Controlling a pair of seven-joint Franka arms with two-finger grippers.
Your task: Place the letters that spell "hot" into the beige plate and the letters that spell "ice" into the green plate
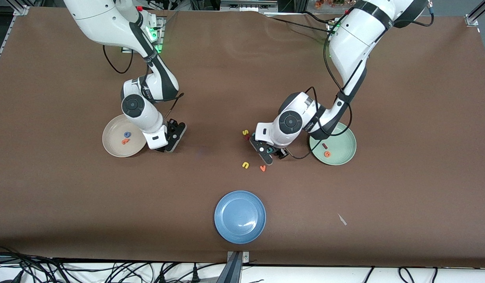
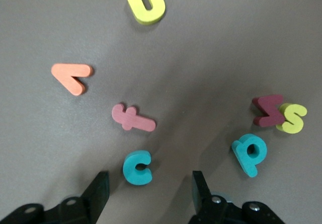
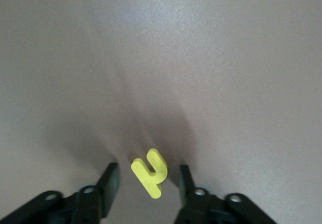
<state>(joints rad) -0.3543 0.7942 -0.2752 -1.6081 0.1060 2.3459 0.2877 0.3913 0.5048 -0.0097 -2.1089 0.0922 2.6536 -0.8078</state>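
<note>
Left wrist view: my left hand point(image 2: 147, 189) sits low on the table point(image 1: 403, 118), fingers apart around the teal c point(image 2: 137, 167). My right hand point(image 3: 148, 183), beside the beige plate point(image 1: 112, 147), brackets the yellow h point(image 3: 150, 171), fingers apart. The green plate point(image 1: 344, 151) holds two letters.

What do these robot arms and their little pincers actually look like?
Both arms are glossy white with rounded shells, black bands and dark round joint caps. Thin black cables loop along them, and green lights glow near their bases. The left gripper and the right gripper each have two flat black fingers fixed with small silver screws.
</note>
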